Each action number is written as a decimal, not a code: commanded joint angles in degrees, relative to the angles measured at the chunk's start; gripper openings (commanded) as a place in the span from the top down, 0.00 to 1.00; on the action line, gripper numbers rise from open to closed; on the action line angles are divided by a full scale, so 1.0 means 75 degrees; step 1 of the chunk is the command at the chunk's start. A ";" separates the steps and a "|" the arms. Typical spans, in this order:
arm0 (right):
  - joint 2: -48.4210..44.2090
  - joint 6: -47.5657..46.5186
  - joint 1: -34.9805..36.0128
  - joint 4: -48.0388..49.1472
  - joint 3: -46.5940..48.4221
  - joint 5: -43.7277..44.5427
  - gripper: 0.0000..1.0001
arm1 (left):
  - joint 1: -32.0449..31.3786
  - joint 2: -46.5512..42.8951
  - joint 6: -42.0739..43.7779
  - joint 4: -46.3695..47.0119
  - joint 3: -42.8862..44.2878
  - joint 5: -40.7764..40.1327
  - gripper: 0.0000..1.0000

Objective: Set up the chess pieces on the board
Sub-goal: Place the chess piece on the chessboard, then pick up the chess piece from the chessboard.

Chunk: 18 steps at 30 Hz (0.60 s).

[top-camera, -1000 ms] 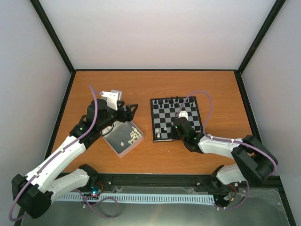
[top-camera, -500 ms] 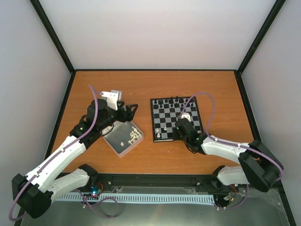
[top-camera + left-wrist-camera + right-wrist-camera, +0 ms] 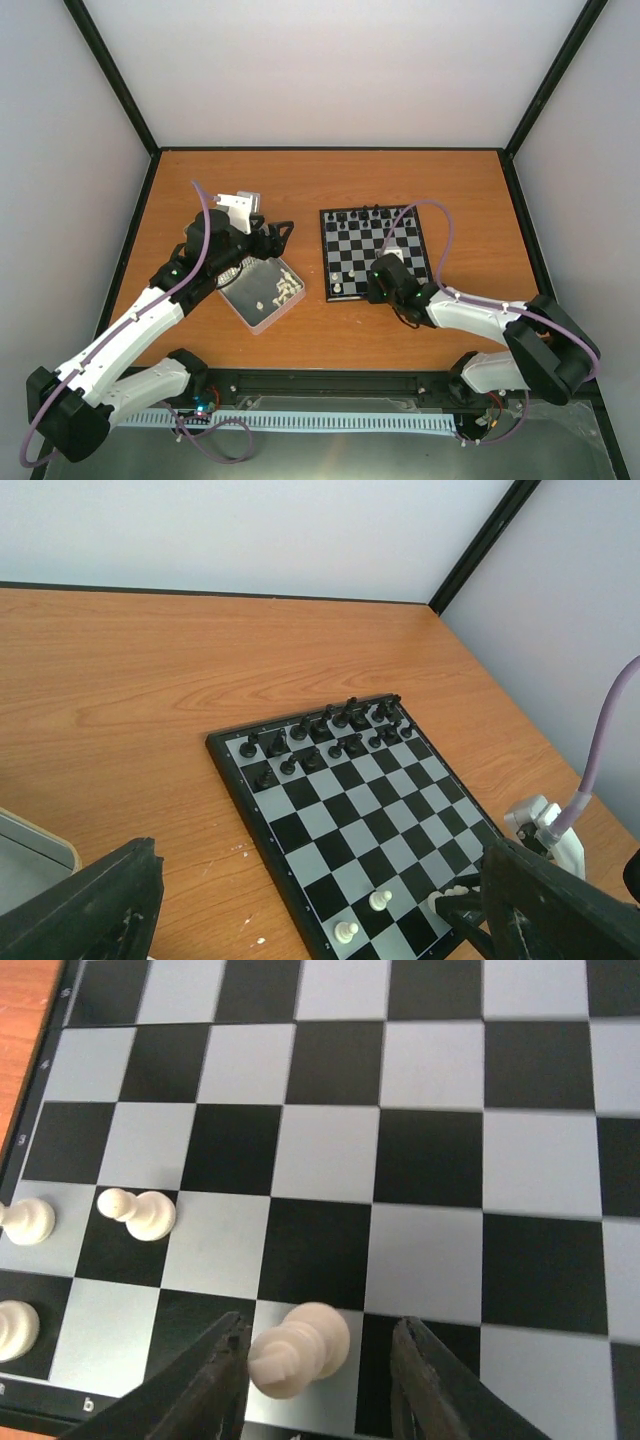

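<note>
Over the last second the right gripper (image 3: 320, 1328) has hardly shifted, staying at the board's near edge, while the left arm has kept its place. The right gripper's fingers (image 3: 215, 1385) are spread low over the board's nearest row, with a tall white piece (image 3: 298, 1348) sitting on a pale square between them. One finger is just beside the piece and a clear gap shows on the other side, so the jaws are parted and are not clamping it. Three more white pieces (image 3: 140, 1215) stand at the board's near left corner, two in the nearest column and one on the dark square next to them. The black pieces (image 3: 320, 735) crowd the board's two far rows, and the squares between the two groups are bare. The left gripper (image 3: 278, 238) hangs to the left of the board, over the far end of a shallow metal tin (image 3: 245, 295). Its jaws are wide apart and hold nothing; in the left wrist view its two fingers (image 3: 85, 910) frame the whole board. The tin lies on the wooden table (image 3: 300, 180) just left of the board, apart from it, with loose white pieces (image 3: 285, 290) heaped along the side nearer the board.
</note>
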 commanded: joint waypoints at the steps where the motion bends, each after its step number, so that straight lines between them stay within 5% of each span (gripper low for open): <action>1: -0.0253 0.0338 0.0047 -0.1141 0.0641 -0.0198 0.54 | 0.0027 -0.0033 0.0146 -0.0056 0.0040 -0.0116 0.12; 9: 0.0071 0.0765 -0.0149 -0.3673 0.2245 -0.0089 0.47 | 0.0036 -0.0095 0.0157 -0.0056 -0.0003 -0.0160 0.11; 18: 0.0890 0.0470 -0.0200 -0.3988 0.2669 -0.0651 0.54 | 0.0036 -0.0249 0.0127 -0.0056 -0.0154 -0.0218 0.09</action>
